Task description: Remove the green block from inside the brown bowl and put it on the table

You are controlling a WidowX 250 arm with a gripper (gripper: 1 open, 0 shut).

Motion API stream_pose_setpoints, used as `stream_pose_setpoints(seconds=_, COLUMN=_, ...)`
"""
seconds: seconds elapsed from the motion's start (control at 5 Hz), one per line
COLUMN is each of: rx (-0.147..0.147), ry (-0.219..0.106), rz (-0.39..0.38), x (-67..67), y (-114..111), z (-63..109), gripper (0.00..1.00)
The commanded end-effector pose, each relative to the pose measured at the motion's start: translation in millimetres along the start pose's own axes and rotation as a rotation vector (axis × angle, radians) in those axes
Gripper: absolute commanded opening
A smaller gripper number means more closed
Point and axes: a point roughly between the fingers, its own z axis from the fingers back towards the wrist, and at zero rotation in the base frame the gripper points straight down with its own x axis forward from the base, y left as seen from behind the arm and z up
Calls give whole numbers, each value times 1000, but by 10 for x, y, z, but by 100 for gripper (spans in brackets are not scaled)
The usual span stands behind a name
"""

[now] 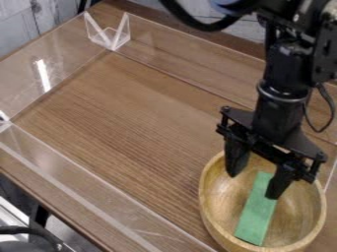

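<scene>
At the lower right of the frame, findings as follows.

Brown bowl [215,202]: wide, shallow, light tan wood with a thick rim; it sits on the table in the lower right corner, its bottom edge reaching the frame border.

Green block [259,215]: flat, elongated, bright green; it lies inside the bowl, leaning lengthwise up the inner slope, its lower end near the bottom rim and its upper end beneath the right finger.

Gripper [257,175]: black, pointing down over the bowl; its two fingers stand spread apart, one over the left part of the bowl's hollow and one just above the block's upper end. Nothing is pinched between them. Whether the right fingertip touches the block cannot be told.

Arm [293,59]: black, descending from the upper right of the frame, with dark cables looping across the top edge.

Table [132,118]: brown wood-grain top, taking up the centre and left of the frame.

Clear plastic walls [59,69]: low, along the left, lower-left and upper-left edges of the table.
</scene>
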Motion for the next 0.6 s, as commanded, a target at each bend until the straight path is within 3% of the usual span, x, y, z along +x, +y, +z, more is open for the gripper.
stream_pose_setpoints(seconds=0.0, rx=-19, ry=-83, rz=-16, x=130, y=-78, z=105, gripper=100)
stream_pose_setpoints(seconds=0.4, rx=-26, ry=-96, rz=-30, x=183, y=-87, z=-69, gripper=100)
